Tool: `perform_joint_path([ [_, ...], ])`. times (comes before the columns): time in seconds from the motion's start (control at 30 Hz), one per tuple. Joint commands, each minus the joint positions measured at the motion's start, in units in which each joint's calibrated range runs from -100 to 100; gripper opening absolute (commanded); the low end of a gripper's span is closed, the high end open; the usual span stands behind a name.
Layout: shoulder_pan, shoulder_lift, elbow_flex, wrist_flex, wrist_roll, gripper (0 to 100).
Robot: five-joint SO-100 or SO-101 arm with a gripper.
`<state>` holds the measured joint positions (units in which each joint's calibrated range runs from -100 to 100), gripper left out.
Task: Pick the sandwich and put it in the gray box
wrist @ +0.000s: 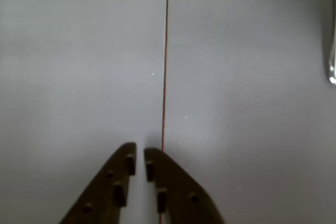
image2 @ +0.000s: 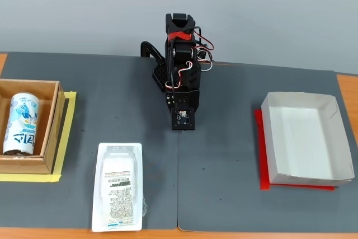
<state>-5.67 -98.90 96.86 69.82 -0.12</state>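
The sandwich [image2: 118, 194] is a flat white and clear plastic pack with a printed label and barcode. In the fixed view it lies on the dark mat near the front edge, left of centre. The gray box [image2: 267, 138], a shallow pale open tray, sits empty at the right on a red patch. My arm is folded at the back centre, with the gripper [image2: 182, 128] pointing down at the mat, apart from both. In the wrist view the gripper [wrist: 140, 153] is shut with nothing between its fingers, hovering over a thin red seam line.
At the far left a brown box [image2: 51, 132] holds a white-blue drink can [image2: 21, 122] and stands on yellow tape [image2: 68, 138]. A pale, shiny edge [wrist: 332, 61] enters the wrist view at the right; I cannot tell what it is. Orange table shows around the mat.
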Motion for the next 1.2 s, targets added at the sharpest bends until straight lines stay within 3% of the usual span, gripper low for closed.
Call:
perform_joint_path([
  [0.0,0.1,-0.4,-3.2,0.3,-0.1,2],
  [1.17,0.0,-0.4,-3.2,0.3,-0.1,2],
])
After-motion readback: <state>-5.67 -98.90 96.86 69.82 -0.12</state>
